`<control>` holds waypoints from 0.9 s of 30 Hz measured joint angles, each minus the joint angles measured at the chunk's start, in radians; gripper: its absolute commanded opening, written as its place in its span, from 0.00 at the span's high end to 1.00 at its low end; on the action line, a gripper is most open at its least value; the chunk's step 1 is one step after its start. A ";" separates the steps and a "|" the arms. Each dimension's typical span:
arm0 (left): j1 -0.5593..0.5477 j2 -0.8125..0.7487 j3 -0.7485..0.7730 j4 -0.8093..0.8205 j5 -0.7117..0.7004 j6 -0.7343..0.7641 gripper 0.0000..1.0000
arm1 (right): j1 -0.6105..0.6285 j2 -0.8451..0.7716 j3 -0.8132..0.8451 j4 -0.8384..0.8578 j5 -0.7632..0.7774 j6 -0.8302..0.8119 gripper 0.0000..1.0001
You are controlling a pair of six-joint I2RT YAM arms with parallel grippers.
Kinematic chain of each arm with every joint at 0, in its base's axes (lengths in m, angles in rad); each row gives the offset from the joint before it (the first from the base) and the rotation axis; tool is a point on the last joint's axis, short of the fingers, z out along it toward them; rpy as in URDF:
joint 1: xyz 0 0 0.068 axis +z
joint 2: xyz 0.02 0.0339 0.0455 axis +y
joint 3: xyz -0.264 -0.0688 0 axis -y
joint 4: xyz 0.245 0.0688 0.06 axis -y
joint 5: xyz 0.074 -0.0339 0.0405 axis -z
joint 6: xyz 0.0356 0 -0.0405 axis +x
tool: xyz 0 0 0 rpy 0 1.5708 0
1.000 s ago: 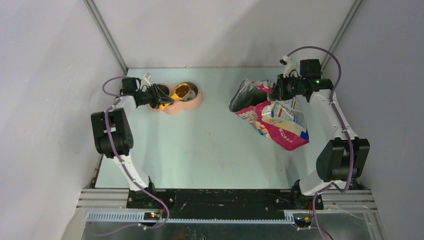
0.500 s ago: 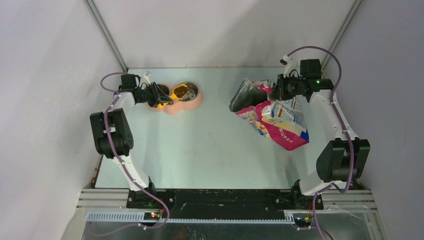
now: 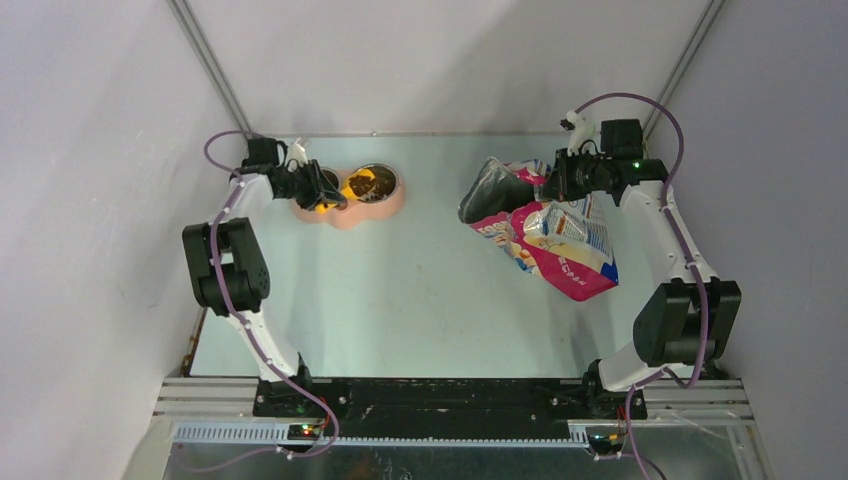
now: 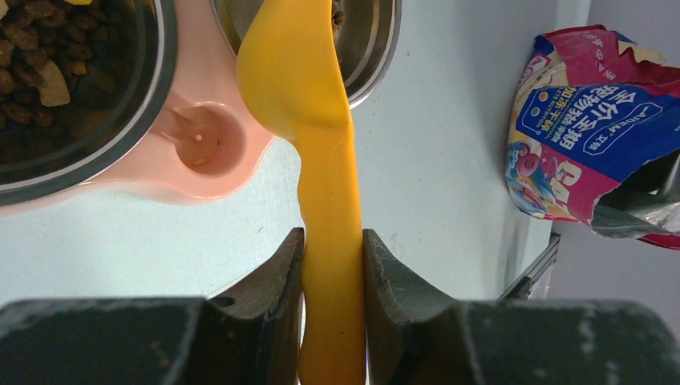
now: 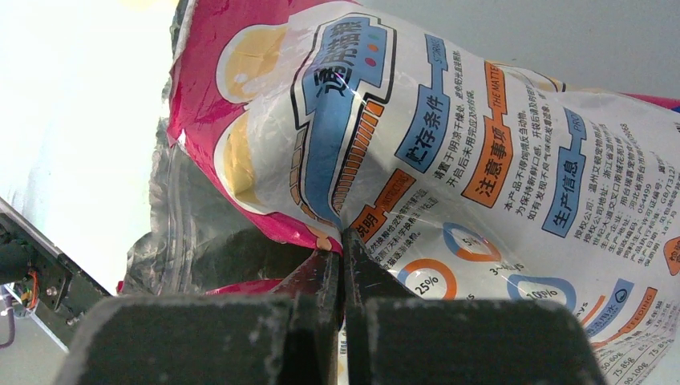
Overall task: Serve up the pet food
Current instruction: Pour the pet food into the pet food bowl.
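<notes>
On the table (image 3: 420,290), the bag (image 3: 565,250) is laid on its side at the right, its mouth gaping toward the feeder (image 3: 390,208), and a fold of its wall is pinched between the fully closed jaws of the right gripper (image 5: 343,241); that hold is best left steady so the mouth is held open for another dip. The pink feeder is set at the far left, well apart from the bag. The handle of the orange scoop (image 4: 321,160) is clamped between the fingers of the left gripper (image 4: 332,245), and its cup is held over the steel bowl (image 4: 383,56) nearer the bag. Kibble (image 3: 365,181) is seen in the cup, and more is heaped in the other bowl (image 4: 167,40). The step is judged to be the tipping out: the wrist should be rolled slowly and the cup's lip held low inside the rim, so that no pieces are bounced onto the table. The clamp should not be eased until the cup is emptied.
</notes>
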 measured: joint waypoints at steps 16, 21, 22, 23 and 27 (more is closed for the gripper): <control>-0.048 0.021 0.148 -0.138 -0.132 0.052 1.00 | 0.000 -0.017 -0.016 0.015 -0.001 -0.003 1.00; -0.063 0.040 0.179 -0.172 -0.167 0.068 1.00 | -0.001 -0.021 -0.022 0.022 -0.002 -0.003 1.00; -0.066 0.044 0.184 -0.179 -0.176 0.071 1.00 | -0.001 -0.022 -0.022 0.022 -0.002 -0.003 1.00; -0.069 0.048 0.188 -0.185 -0.184 0.074 1.00 | -0.001 -0.022 -0.022 0.022 -0.002 -0.003 1.00; -0.080 0.059 0.206 -0.209 -0.210 0.087 1.00 | -0.002 -0.023 -0.023 0.023 -0.002 -0.003 1.00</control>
